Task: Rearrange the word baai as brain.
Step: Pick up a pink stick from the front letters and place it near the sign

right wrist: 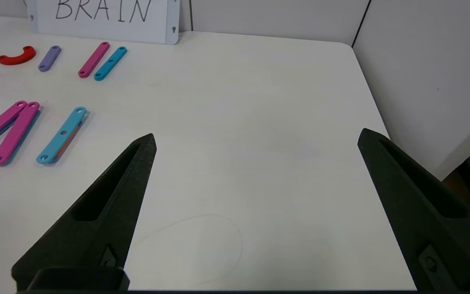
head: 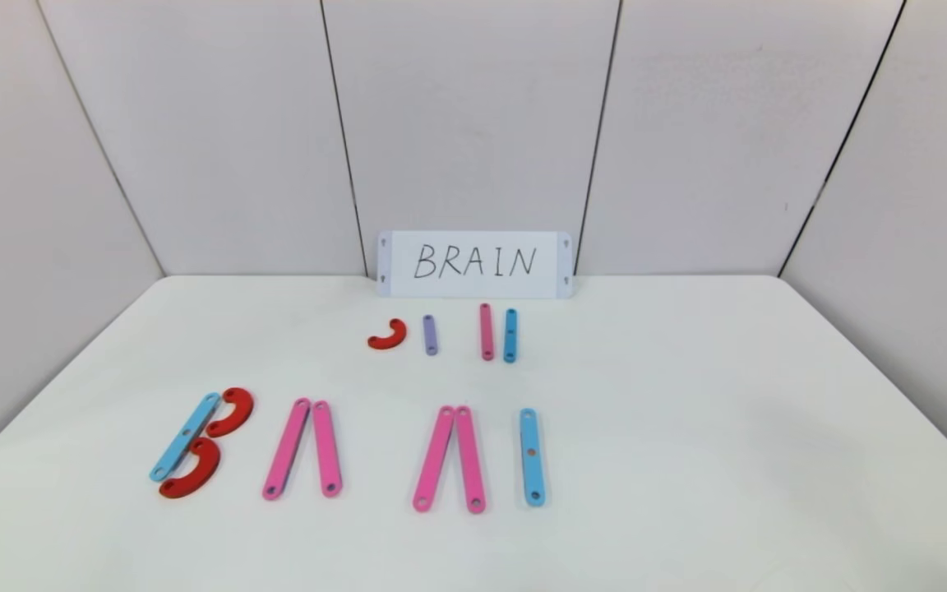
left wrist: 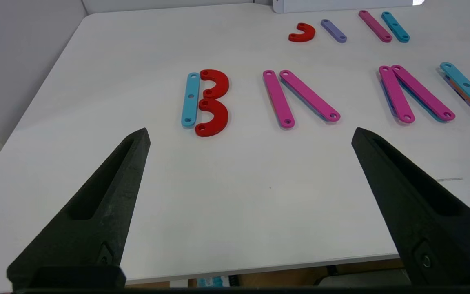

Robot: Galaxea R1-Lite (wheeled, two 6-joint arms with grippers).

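Nearest the robot, over the front of the white surface (head: 687,427), both grippers hang with nothing in them; the left gripper (left wrist: 250,132) has its jaws wide apart, facing the letter row, and the right gripper (right wrist: 256,136) has its jaws equally spread over bare surface on the right side; neither touches a piece. Beyond them lies the word (head: 342,448) in one row: a B of a blue bar (head: 185,437) touching two red curves (head: 212,444); a pair of pink bars (head: 302,448) meeting at the top; a second such pair (head: 449,459); and a lone blue bar (head: 531,457). Farther back lie spare pieces: a red curve (head: 389,335), a purple bar (head: 430,335), and a pink bar (head: 486,331) just beside a blue one (head: 510,335); behind them a white card (head: 474,264) reading BRAIN stands against the wall.
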